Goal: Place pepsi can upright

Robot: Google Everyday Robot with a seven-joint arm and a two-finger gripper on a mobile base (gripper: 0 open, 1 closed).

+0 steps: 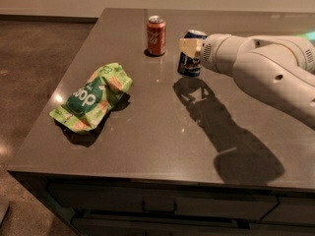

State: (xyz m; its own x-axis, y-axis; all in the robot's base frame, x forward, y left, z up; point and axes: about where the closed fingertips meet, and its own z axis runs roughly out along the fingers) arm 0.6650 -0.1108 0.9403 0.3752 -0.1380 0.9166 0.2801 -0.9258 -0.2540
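Note:
The pepsi can (190, 63) is dark blue with a silver top. It stands nearly upright in my gripper (191, 48), a little above the grey table (147, 132), with its shadow on the surface just below. My gripper reaches in from the right on a white arm (261, 68) and is shut on the can's upper part. One cream finger (189, 46) crosses the can's front. The can's bottom edge is hard to tell apart from the table.
A red cola can (156, 35) stands upright just left of the pepsi can, towards the back. A crumpled green chip bag (92, 98) lies at the table's left. The table's left edge drops to a brown floor (34, 73).

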